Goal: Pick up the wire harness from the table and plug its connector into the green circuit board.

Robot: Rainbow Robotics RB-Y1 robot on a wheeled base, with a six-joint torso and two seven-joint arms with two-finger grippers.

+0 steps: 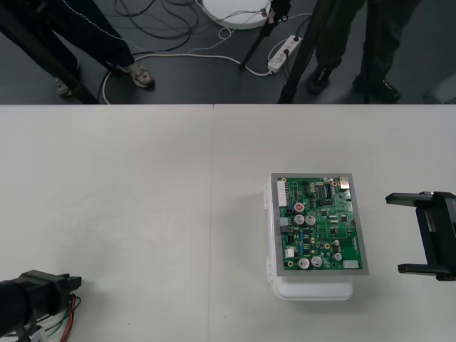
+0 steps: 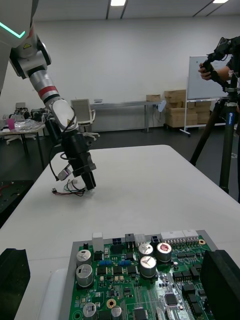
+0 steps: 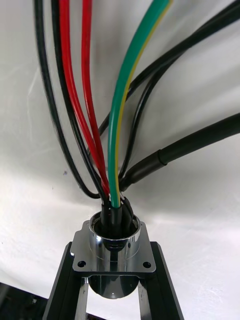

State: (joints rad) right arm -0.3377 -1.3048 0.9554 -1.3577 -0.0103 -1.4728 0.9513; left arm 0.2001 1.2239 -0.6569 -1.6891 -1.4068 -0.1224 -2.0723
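**Gripping the harness socket at the table's left near corner**

L arm: the left gripper (image 1: 63, 286) sits low at the robot's left, by the near edge of the table (image 1: 142, 214). It is clenched on the wire harness (image 1: 65, 322).

- Left wrist view: its two black fingers (image 3: 67, 280) pinch the round metal socket (image 3: 112, 250) from both sides, just under the square flange.
- The red, black and green wires (image 3: 117, 125) fan out of the socket, away from the gripper and toward the pale tabletop.
- Front view: thin wire loops spill out just beside the gripper, toward the table's near edge.
- Right wrist view: the loops lie on the tabletop right at that gripper's tips.

R arm: the right gripper (image 1: 417, 234) hangs at the robot's right, released, w/ its black fingers spread far apart. It is just beside the circuit board (image 1: 320, 224) but apart from it. In the right wrist view its fingers (image 2: 12, 280) stand at either side, w/ the board's far part btwn them.

The circuit board lies flat on its white base (image 1: 313, 288), right of the table's middle. The harness is well apart from it, across the table at the left gripper.
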